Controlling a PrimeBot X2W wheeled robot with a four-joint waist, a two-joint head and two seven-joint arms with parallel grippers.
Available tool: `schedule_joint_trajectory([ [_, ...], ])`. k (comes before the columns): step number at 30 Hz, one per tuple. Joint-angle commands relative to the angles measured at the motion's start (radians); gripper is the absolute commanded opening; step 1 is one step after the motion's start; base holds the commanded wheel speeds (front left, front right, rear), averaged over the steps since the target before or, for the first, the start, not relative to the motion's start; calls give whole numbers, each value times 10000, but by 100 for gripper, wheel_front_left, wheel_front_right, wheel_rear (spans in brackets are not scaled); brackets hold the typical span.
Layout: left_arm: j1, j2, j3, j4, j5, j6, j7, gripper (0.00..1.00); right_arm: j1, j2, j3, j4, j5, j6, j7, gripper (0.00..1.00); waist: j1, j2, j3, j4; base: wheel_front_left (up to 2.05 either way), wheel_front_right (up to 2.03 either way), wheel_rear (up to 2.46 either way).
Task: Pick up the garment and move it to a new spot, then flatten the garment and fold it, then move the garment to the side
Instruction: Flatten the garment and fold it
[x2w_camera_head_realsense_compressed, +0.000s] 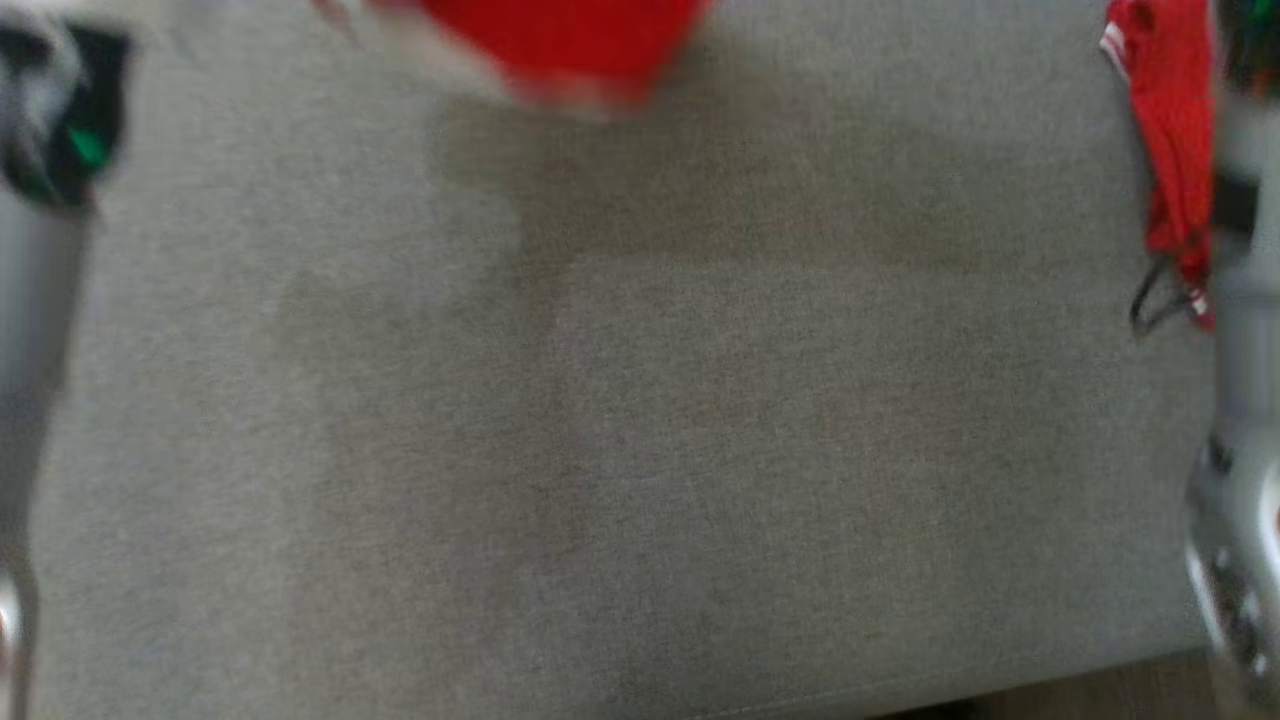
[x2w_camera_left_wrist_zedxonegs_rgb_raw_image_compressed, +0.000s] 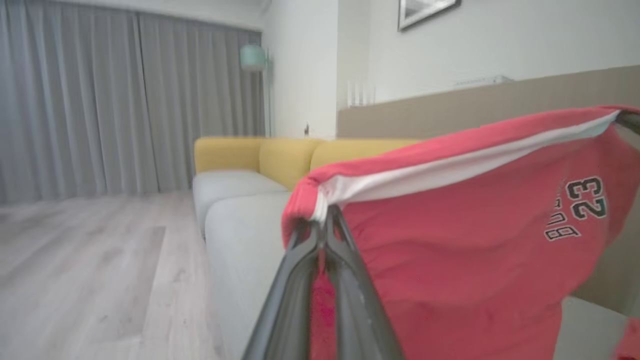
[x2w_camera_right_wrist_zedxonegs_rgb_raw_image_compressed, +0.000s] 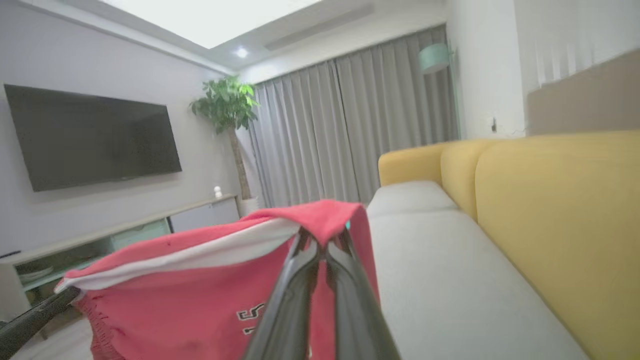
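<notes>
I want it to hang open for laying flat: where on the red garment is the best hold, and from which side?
Grip the red garment at both ends of its white-banded edge, one gripper from each outer end. The left gripper and right gripper are shut there: the edge runs straight between them, cloth hanging open below.

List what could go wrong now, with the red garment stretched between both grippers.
1. The left gripper and right gripper each pinch only the edge of the red fabric garment with the white band; a tug apart might slip it free.
2. Its body hangs slack, so it may land creased on the grey fabric sofa seat.
</notes>
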Motion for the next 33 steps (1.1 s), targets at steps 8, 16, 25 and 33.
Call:
schedule_joint_trajectory([
  [8,-1852,66,408,647,374,33,-1615,0,-1389,-259,458,1241,-391,-7,-1951,0,-6,0,268,-66,0,0,0],
  [16,378,167,-1749,1234,-542,20,-2101,0,1431,-258,719,2052,-326,-7,-588,0,-6,0,32,-45,0,0,0],
  [25,4073,426,-3135,1487,-2148,19,-2181,0,5954,93,52,484,-862,-7,1529,0,-6,0,-1227,182,0,0,0],
  [33,7947,1305,-3592,-1775,-3093,1258,-1483,0,10995,612,-1624,-3900,-1678,-7,5047,0,-6,0,-2389,561,0,0,0],
])
